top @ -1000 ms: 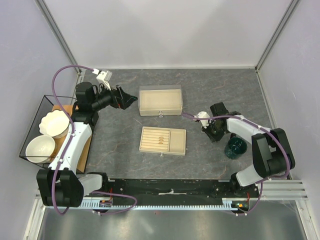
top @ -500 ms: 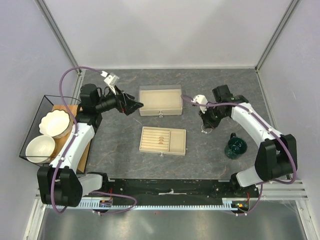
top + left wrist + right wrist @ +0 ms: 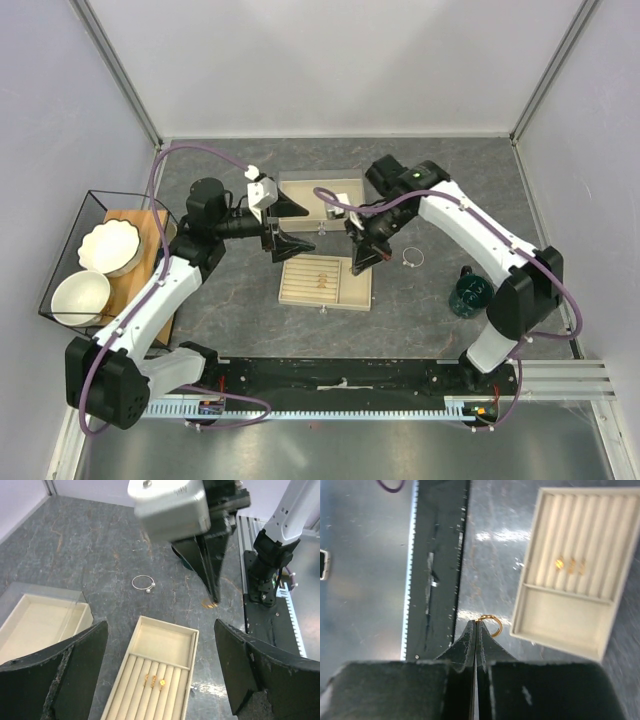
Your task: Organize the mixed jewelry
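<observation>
- Gold ring (image 3: 493, 624) is pinched at the very tip of the right hand (image 3: 476, 626), whose jaws are pressed fully together. It hangs over the tray's (image 3: 560, 615) open right compartment, near the middle of the top view.
- A few small gold pieces (image 3: 154, 681) sit in the tray's slots.
- Silver hoop (image 3: 410, 258) lies on the bench right of centre, apart from the tray.
- Left hand (image 3: 312, 229) hovers spread wide, holding nothing, left of centre above the tray.
</observation>
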